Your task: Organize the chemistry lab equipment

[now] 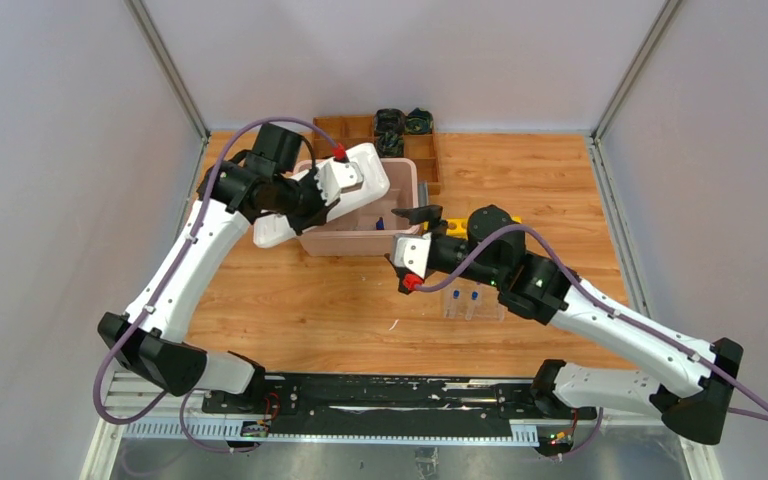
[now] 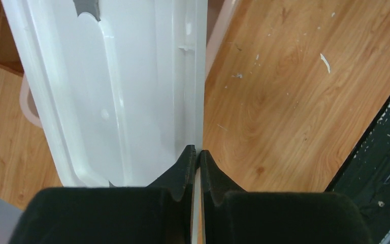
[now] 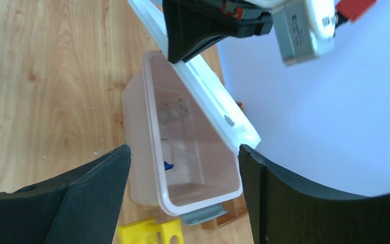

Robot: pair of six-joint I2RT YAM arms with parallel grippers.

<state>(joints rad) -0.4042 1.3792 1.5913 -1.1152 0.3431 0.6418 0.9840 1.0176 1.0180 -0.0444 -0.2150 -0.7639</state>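
Note:
A clear pinkish bin (image 1: 360, 232) stands at the back middle of the table. My left gripper (image 1: 312, 200) is shut on the edge of its white lid (image 1: 372, 172) and holds it tilted up over the bin; the left wrist view shows the jaws (image 2: 197, 152) pinching the lid's rim (image 2: 122, 91). My right gripper (image 1: 420, 213) is open and empty just right of the bin. In the right wrist view (image 3: 184, 152) the bin (image 3: 152, 127) holds clear glassware (image 3: 175, 109) and a small blue piece (image 3: 168, 164). Two clear tubes with blue caps (image 1: 465, 298) stand under the right arm.
A yellow block (image 1: 455, 225) lies by the bin's right end and also shows in the right wrist view (image 3: 150, 231). A wooden compartment organizer (image 1: 360, 128) with dark items stands at the back edge. Grey walls close in the table on both sides.

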